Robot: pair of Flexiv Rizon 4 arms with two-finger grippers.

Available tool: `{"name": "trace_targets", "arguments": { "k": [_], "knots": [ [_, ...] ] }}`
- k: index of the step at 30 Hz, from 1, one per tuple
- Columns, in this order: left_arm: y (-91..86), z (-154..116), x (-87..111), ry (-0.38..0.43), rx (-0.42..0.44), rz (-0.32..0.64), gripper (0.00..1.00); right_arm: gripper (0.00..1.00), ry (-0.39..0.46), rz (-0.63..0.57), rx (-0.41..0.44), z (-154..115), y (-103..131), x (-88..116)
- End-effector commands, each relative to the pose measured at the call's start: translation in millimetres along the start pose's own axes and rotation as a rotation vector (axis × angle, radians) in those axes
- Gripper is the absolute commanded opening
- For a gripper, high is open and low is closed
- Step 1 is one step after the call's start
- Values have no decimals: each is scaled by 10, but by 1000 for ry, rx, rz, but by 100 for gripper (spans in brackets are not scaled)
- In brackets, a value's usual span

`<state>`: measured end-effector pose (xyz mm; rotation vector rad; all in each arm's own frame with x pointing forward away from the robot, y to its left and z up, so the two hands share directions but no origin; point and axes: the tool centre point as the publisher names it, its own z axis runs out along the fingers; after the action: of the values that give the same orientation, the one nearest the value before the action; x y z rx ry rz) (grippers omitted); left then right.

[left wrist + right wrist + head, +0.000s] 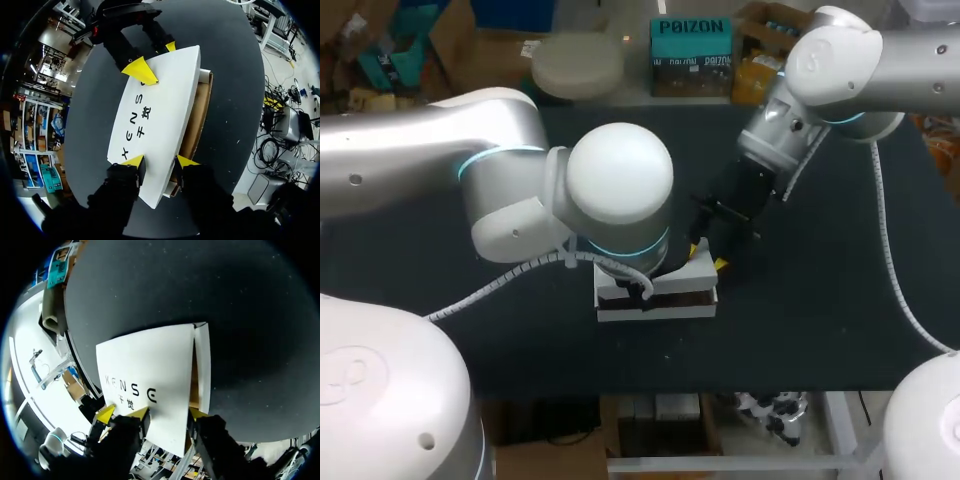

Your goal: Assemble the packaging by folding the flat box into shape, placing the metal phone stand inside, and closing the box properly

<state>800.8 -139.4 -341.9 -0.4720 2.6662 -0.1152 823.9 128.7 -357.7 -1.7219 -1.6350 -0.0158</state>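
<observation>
Box (657,295) at table (820,300) middle, between both arms. White lid (160,115) lowered over it but not seated; gap shows along one long side. Contents hidden.

Left pincer (161,161) at one end of lid, fingers apart, tips at lid's edge, no clear pinch. Right pincer (167,413) at opposite end, likewise spread.

Judgement: light cardboard, panels fairly stiff, creases springy, so lid likely lifts if released. Smooth face, tips may slide. Best to press near free long edge and steady both ends, with gentle force to avoid denting.
</observation>
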Motion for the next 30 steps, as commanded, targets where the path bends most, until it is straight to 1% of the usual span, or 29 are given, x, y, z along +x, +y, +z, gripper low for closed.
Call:
{"name": "trace_targets", "arguments": {
  "k": [1,6,21,30],
  "knots": [
    [-60,17,37,-35,-19,1,37,49,-2,0,5,5,6,6],
    [-65,27,52,-52,-27,9,35,49,-2,0,5,5,6,6],
    [-28,2,105,-71,-3,15,29,50,-7,-3,6,6,11,9],
    [-30,15,110,-75,0,17,29,57,-21,-8,5,-6,-7,-10]
  ]
}}
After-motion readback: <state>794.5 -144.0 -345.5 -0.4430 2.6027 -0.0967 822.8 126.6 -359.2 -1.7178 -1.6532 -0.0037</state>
